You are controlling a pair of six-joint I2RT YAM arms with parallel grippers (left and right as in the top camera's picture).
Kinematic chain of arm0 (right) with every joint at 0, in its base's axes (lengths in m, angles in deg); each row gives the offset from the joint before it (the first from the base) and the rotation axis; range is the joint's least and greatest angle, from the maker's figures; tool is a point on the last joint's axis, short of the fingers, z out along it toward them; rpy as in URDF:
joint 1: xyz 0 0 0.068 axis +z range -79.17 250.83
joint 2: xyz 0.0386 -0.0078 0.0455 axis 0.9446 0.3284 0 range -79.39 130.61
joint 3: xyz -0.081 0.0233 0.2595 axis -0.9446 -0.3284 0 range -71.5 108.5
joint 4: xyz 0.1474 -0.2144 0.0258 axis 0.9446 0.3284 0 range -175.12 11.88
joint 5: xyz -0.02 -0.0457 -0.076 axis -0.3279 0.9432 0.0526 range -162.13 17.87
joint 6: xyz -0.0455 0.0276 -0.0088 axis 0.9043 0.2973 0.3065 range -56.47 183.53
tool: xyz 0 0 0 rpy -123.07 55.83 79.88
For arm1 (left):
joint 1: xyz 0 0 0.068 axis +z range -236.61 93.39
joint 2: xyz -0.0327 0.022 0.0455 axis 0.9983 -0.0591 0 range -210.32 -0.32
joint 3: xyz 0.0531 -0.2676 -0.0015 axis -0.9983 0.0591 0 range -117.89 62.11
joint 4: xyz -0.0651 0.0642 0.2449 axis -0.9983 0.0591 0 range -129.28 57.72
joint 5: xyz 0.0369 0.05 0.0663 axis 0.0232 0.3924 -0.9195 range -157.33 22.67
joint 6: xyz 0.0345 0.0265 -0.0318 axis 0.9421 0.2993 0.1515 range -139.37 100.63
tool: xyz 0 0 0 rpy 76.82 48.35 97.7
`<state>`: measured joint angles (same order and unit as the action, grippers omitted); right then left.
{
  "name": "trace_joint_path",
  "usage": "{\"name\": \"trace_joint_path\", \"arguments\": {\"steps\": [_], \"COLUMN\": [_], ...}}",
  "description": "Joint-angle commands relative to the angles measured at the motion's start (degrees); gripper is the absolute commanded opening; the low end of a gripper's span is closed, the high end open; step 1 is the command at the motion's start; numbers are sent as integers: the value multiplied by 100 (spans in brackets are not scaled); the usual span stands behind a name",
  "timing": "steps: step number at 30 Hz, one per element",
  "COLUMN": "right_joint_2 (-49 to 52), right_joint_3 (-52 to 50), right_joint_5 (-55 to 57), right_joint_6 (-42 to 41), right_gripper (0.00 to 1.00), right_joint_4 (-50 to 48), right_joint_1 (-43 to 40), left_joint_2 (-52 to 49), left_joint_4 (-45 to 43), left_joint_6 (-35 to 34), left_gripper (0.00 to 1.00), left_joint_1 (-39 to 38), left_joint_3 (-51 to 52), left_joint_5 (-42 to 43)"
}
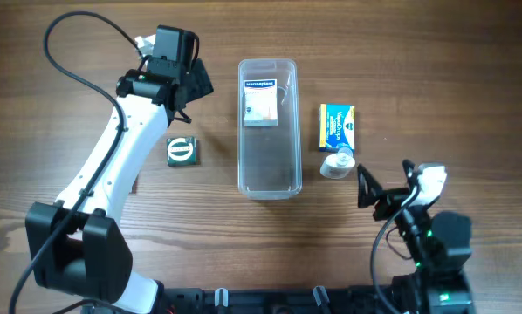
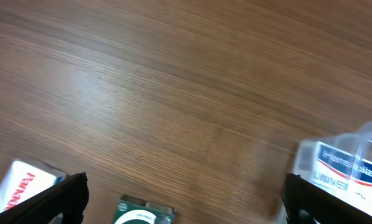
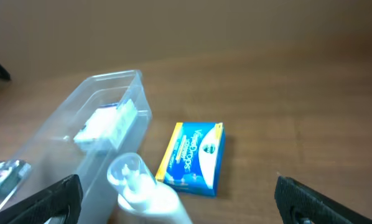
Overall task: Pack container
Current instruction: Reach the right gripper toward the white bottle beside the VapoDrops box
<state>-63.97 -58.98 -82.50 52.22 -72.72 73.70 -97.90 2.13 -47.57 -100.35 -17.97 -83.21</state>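
The clear plastic container (image 1: 268, 166) lies lengthwise at the table's middle, with a white Hansaplast box (image 1: 261, 101) in its far end. It also shows in the right wrist view (image 3: 68, 134) and at the left wrist view's right edge (image 2: 366, 140). A blue-and-yellow box (image 1: 337, 126) and a small white bottle (image 1: 338, 163) lie right of it. A green-and-white packet (image 1: 182, 151) lies left of it. My left gripper (image 1: 187, 87) is open and empty above the table, left of the container's far end. My right gripper (image 1: 383, 187) is open and empty, near the bottle (image 3: 145, 190).
In the left wrist view a white box with red print (image 2: 21, 186) lies at the lower left, and the green packet (image 2: 142, 213) sits at the bottom edge. Black cables run along the left arm.
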Motion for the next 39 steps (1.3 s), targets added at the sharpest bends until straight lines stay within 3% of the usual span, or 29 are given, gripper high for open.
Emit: {"name": "trace_joint_path", "arguments": {"steps": [1, 8, 17, 29, 39], "right_joint_2": [997, 2916, 3991, 4172, 4861], "right_joint_3": [1379, 2889, 2992, 2992, 3003], "right_joint_5": [485, 79, -1410, 579, 1161], "right_joint_6": [234, 219, 455, 337, 33], "right_gripper": [100, 100, 100, 100, 100], "right_joint_4": [450, 1434, 1073, 1475, 1725], "right_joint_1": [-26, -26, 26, 1187, 1408], "left_joint_2": [114, 114, 114, 114, 114], "left_joint_4": [13, 17, 282, 282, 282], "left_joint_6": [-79, -79, -81, -83, -81], "left_gripper": [100, 100, 100, 100, 100], "left_joint_1": [26, 155, 625, 706, 706], "left_joint_3": [-46, -46, -46, -46, -46], "left_joint_5": [365, 321, 330, 457, 669]}}
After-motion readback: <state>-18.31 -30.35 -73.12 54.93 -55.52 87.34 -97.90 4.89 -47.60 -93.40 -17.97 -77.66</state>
